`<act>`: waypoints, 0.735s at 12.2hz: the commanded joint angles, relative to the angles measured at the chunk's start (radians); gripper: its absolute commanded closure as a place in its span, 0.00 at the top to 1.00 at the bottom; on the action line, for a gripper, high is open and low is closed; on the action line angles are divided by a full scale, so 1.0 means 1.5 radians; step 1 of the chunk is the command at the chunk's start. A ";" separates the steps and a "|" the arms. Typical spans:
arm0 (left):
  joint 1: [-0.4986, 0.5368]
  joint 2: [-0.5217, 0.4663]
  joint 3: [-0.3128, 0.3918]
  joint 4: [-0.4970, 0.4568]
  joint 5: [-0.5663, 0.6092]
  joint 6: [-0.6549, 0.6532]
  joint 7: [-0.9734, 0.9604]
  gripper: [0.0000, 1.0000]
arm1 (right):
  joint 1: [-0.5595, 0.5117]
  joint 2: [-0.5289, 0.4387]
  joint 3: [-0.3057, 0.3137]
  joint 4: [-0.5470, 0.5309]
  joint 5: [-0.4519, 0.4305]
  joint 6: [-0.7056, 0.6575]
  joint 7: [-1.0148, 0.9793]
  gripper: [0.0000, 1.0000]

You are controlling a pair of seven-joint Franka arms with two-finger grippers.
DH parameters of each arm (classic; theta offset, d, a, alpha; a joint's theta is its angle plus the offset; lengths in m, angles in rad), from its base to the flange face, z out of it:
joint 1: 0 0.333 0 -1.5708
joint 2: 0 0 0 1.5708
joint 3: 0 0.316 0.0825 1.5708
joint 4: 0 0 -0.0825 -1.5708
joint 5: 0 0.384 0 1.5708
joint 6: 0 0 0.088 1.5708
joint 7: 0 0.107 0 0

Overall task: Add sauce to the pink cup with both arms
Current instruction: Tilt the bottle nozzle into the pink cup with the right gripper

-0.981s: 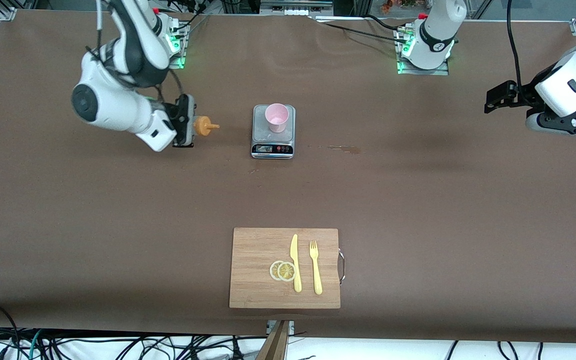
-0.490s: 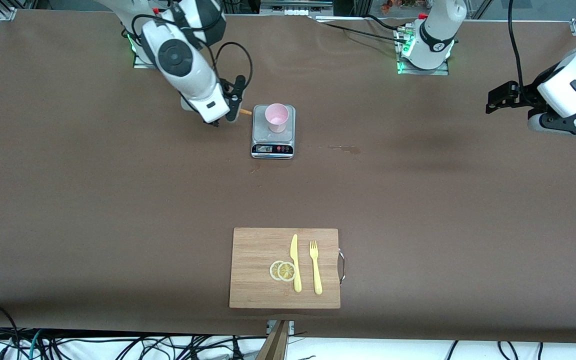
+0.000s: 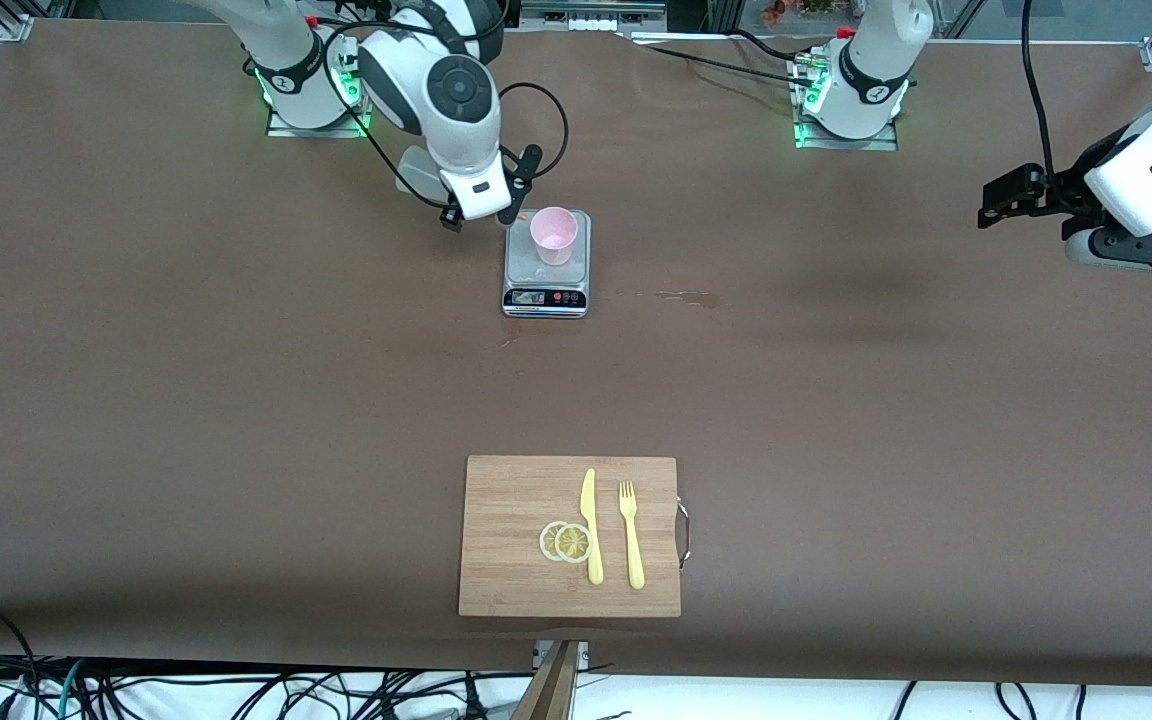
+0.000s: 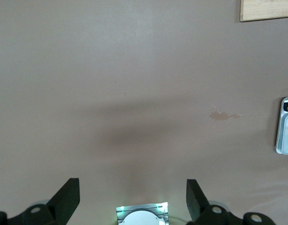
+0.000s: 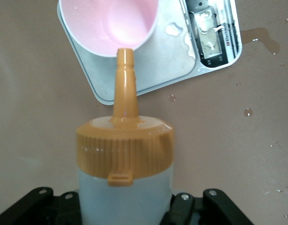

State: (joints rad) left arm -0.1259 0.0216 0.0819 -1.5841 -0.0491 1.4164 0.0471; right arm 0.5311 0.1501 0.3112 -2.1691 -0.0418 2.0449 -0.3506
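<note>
The right gripper (image 3: 481,212) hangs over the worktop (image 3: 236,400) just beside the scale (image 3: 546,290), at the scale's edge toward the right arm's end, and its fingers (image 5: 40,204) are closed tight on the sauce (image 5: 126,187), clamped round the whitish body of the bottle below the orange cap. In the right wrist view the bottle points away from the fingers with its orange nozzle (image 5: 125,79) aimed at the pink cup (image 3: 553,235); the nozzle tip lines up with the cup's rim, though whether it touches the rim cannot be told. The pink cup stands upright on the plate of the scale, just ahead of the right fingers, and its inside shows wet sheen. Droplets lie on the scale plate and on the worktop around it. The left gripper (image 3: 1001,198) waits in the air over the left arm's end of the worktop, well apart from the cup, and its fingers (image 4: 66,199) stand wide with nothing between them; below them the left wrist view shows bare worktop, a small pale stain (image 4: 224,115) and an edge of the scale. Well away from both sets of fingers, nearer to the front camera, a wooden cutting board (image 3: 511,560) carries two lemon slices (image 3: 565,542), a yellow knife (image 3: 590,525) and a yellow fork (image 3: 630,535)
</note>
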 commanded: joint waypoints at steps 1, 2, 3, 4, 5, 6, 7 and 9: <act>0.004 0.006 -0.007 0.015 0.005 -0.006 0.007 1.00 | 0.031 0.045 0.007 0.068 -0.054 -0.067 0.070 0.00; 0.003 0.006 -0.007 0.014 0.004 -0.006 0.006 1.00 | 0.045 0.061 0.007 0.092 -0.069 -0.092 0.088 0.00; 0.001 0.006 -0.008 0.014 0.003 -0.006 0.005 1.00 | 0.054 0.076 0.007 0.113 -0.081 -0.116 0.100 0.00; -0.002 0.006 -0.008 0.014 0.003 -0.006 0.004 1.00 | 0.065 0.088 0.007 0.132 -0.090 -0.139 0.110 0.00; -0.003 0.006 -0.008 0.014 0.003 -0.006 0.004 1.00 | 0.071 0.097 0.007 0.146 -0.099 -0.154 0.117 0.00; -0.003 0.006 -0.008 0.014 0.003 -0.006 0.004 1.00 | 0.077 0.101 0.007 0.153 -0.110 -0.169 0.121 0.00; -0.003 0.006 -0.008 0.014 0.003 -0.006 0.004 1.00 | 0.080 0.105 0.007 0.160 -0.115 -0.180 0.121 0.00; -0.003 0.006 -0.009 0.014 0.003 -0.006 0.004 1.00 | 0.080 0.104 0.007 0.161 -0.115 -0.184 0.121 0.00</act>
State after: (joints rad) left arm -0.1296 0.0216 0.0727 -1.5841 -0.0491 1.4164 0.0471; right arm 0.6424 0.2996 0.3214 -1.9603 -0.1952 1.8072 -0.1894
